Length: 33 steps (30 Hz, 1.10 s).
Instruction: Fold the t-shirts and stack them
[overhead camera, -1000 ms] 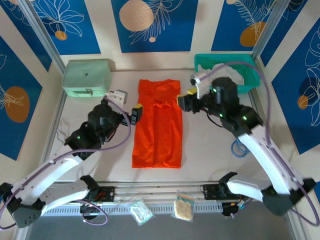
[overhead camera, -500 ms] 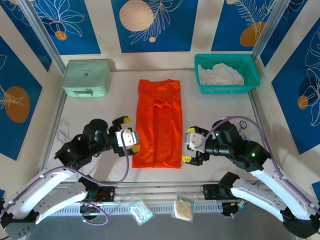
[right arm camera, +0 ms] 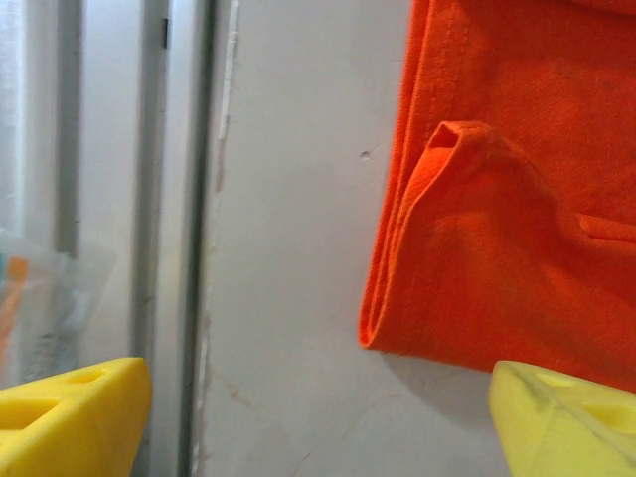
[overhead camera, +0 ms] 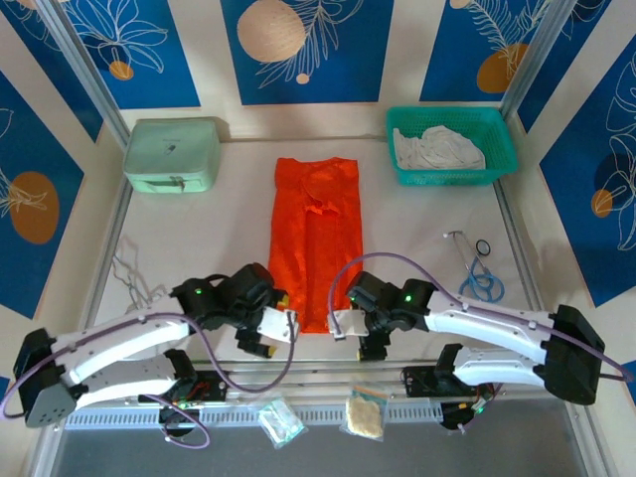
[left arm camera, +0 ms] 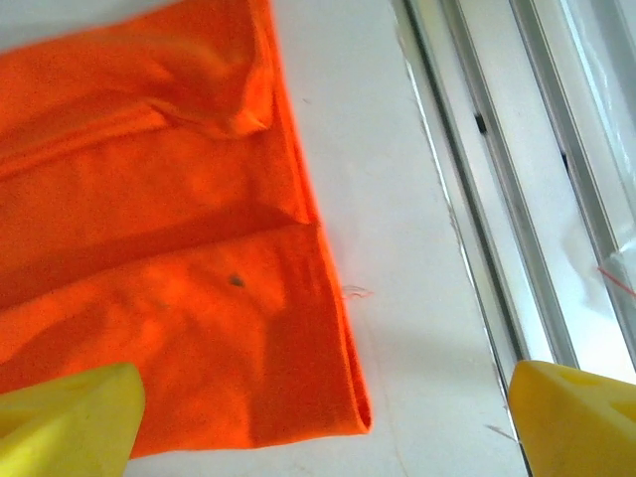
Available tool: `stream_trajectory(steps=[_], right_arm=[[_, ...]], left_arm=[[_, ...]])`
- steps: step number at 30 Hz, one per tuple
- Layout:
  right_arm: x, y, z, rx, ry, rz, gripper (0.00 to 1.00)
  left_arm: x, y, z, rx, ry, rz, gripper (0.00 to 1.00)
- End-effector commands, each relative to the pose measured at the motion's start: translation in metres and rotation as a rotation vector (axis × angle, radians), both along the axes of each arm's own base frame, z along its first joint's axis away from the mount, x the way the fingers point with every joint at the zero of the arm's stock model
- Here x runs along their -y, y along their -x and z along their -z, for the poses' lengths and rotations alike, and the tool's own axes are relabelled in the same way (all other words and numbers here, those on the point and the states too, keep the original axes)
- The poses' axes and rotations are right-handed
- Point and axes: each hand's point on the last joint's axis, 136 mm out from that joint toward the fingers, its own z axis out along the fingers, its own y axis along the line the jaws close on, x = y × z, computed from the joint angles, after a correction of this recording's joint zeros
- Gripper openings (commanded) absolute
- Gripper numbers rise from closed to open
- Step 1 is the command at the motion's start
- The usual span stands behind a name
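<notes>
orange tee [overhead camera: 314, 238]: hem corners between both spread jaws

Left arm [overhead camera: 109, 343] and right arm [overhead camera: 487, 323]: smooth white moulded link shells joined by black rounded joint housings, each housing just behind its gripper showing one small green indicator light [overhead camera: 196, 292]. A purple-grey cable [overhead camera: 383, 257] runs in a loose loop from behind each gripper back along the arm. Left gripper [overhead camera: 278, 323] and right gripper [overhead camera: 340, 324] each have a white block body. The yellow fingers [left arm camera: 65, 417] appear in the wrist views as blunt matte wedges, and those of the right gripper [right arm camera: 318, 422] bear shallow rectangular recesses.
</notes>
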Motion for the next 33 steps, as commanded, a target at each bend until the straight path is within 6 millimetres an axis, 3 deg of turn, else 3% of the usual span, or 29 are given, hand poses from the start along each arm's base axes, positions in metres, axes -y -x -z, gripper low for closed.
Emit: stream_trajectory(steps=[1, 10, 19, 27, 33], right_arm=[[-0.010, -0.015, 0.005, 0.034, -0.033, 0.024, 0.86], [-0.009, -0.022, 0.023, 0.007, 0.015, 0.029, 0.72], [-0.012, -0.022, 0.041, -0.022, 0.059, 0.025, 0.67], [-0.011, -0.025, 0.054, -0.036, 0.100, 0.029, 0.59], [-0.010, -0.030, 0.061, -0.035, 0.124, 0.040, 0.46]], left_arm=[[0.000, -0.004, 0.021, 0.050, -0.064, 0.070, 0.91], [-0.004, -0.013, 0.065, 0.061, -0.145, 0.077, 0.87], [-0.016, -0.032, 0.074, 0.085, -0.170, 0.006, 0.84], [-0.012, -0.044, 0.094, 0.060, -0.252, -0.009, 0.71], [-0.008, -0.054, 0.111, 0.026, -0.332, -0.032, 0.54]])
